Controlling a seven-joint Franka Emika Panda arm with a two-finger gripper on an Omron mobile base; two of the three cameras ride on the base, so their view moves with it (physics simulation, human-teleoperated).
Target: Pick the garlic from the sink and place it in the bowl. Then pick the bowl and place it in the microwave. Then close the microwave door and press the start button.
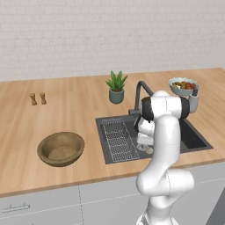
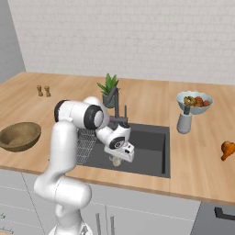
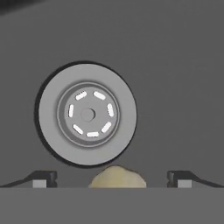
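Tool [image 3: 112,179] hung low inside the sink [image 1: 193,139], tips spread wide w/ the garlic [image 3: 117,177] between them, not touching either; released, nothing gripped. Garlic was a small cream lumpy bulb on the flat dark-grey sink floor, just beside the round light-grey drain [image 3: 87,114] w/ its ring of white slots. Left base view: garlic [image 1: 149,150] sat under the hand near the sink's front edge, beside the wire rack [image 1: 117,139]. Brown wooden bowl [image 1: 61,148], thick rim, lighter inside, sat on the wood-grain counter [image 1: 66,110], well apart to the left of the sink. Dark curved faucet [image 1: 141,92] behind the sink, spiky plant [image 1: 116,87] in a grey pot near it. Fruit bowl [image 2: 194,102] at far right.
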